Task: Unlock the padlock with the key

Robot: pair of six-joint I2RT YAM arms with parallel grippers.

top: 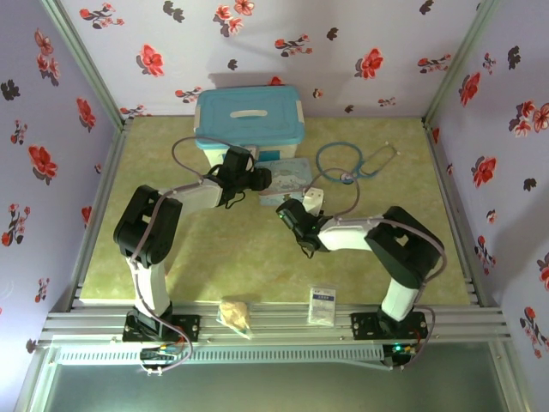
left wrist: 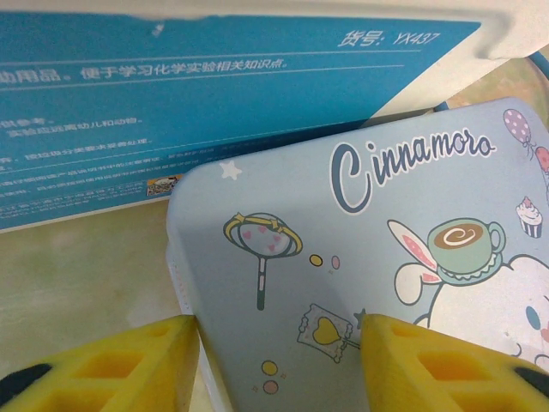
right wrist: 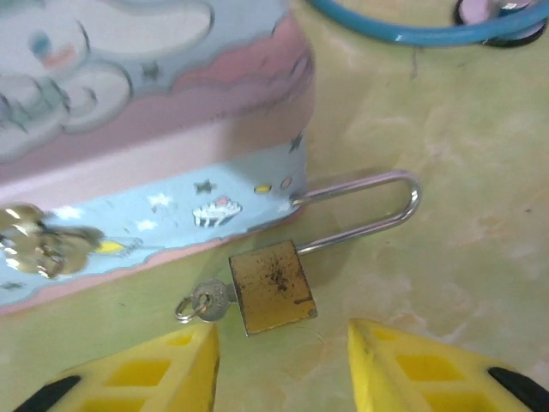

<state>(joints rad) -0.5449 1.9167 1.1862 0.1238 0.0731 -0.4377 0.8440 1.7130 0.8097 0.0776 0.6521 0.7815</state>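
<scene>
On the greenish surface [right wrist: 446,172], the padlock [right wrist: 273,286] lay right against the side of the pastel tin [right wrist: 129,172] with the key [right wrist: 213,299] poking from its base, right fingers [right wrist: 429,373] spread open just beside it, left fingers [left wrist: 111,369] open over the tin's corner.

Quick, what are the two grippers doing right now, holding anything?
Left gripper: open, straddling the tin's corner.
Right gripper: open, empty, padlock lying just ahead of it.
</scene>
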